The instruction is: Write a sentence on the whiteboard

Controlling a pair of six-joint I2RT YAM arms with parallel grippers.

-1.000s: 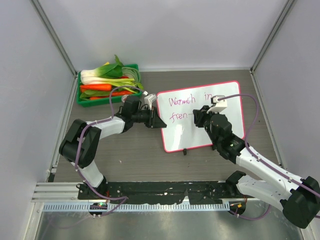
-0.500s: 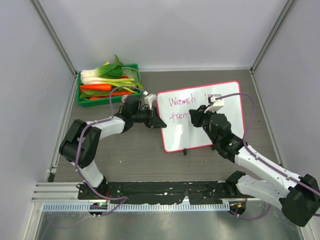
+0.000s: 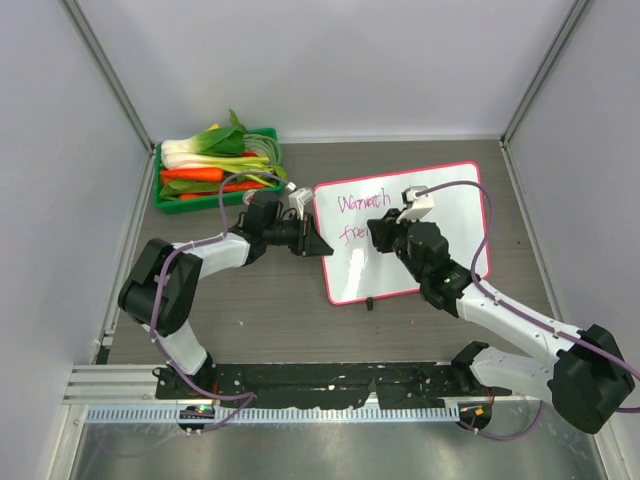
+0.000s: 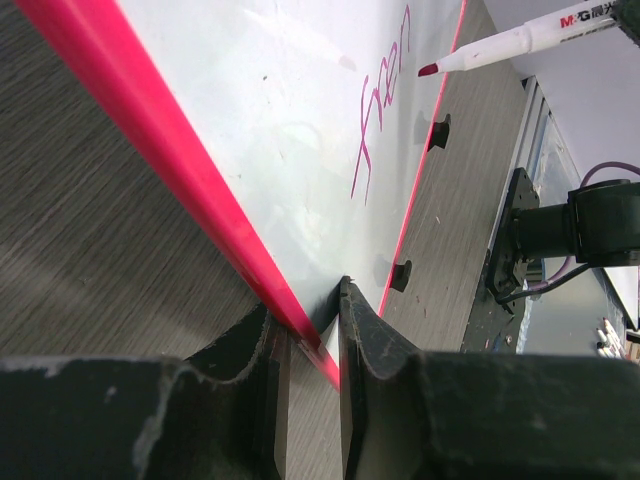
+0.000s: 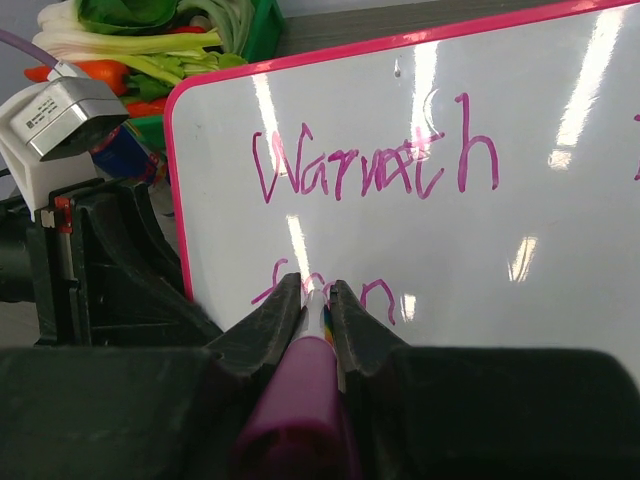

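Whiteboard (image 3: 350, 270): glossy white panel in a rounded pink-red frame, standing on the dark wood-grain worktop (image 3: 280, 310), right of centre, askew to the worktop edges. Small black feet (image 4: 437, 130) show along its near edge.

Sentence (image 3: 362, 203): thin magenta cursive in two lines at the upper left of the whiteboard. The top line reads "Warmth" in the right wrist view. Below it are the letters "fren", partly hidden behind the right pincer in that view.

Left pincer (image 3: 318, 243): at the board's left edge, jaws nearly closed and clamped on the pink frame, one finger on either face of the board.

Right pincer (image 3: 378, 235): in front of the left half of the board, at the second line, jaws closed tight on a marker (image 4: 520, 40).

Marker: white barrel with printed lettering, magenta tip, purple rear end nearest the wrist camera. The tip points at the board near the middle of "fren". Contact with the surface cannot be told.

Green crate (image 3: 215, 170): far left corner of the worktop, well apart from the board, filled with leafy greens and carrots.
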